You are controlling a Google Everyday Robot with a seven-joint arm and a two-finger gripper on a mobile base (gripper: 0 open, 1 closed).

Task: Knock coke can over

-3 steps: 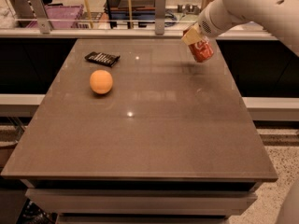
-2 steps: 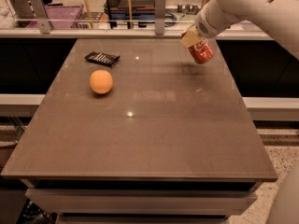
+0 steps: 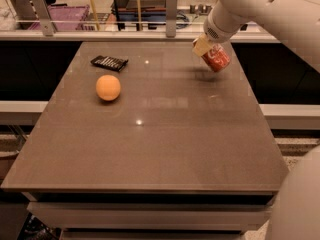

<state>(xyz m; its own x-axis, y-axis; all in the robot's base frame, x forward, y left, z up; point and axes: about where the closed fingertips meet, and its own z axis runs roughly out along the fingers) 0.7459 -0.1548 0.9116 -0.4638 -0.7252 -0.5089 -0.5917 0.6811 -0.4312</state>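
The white arm (image 3: 260, 4) comes in from upper right and slants down and leftward. The gripper (image 3: 204, 46) at its end sits low over the far right part of the counter (image 3: 150, 149), tip angled down-left. Another white body segment (image 3: 300, 199) fills the lower right corner.

A single camera view is given. The table (image 3: 150, 149) is seen from above its near edge, looking down and across toward the far edge and the shelving (image 3: 140, 4) behind. The whole tabletop is taken in from fairly near. The gripper (image 3: 206, 46), clasped on the tilted coke can (image 3: 217, 59), is framed upper right, over the table's far right part.
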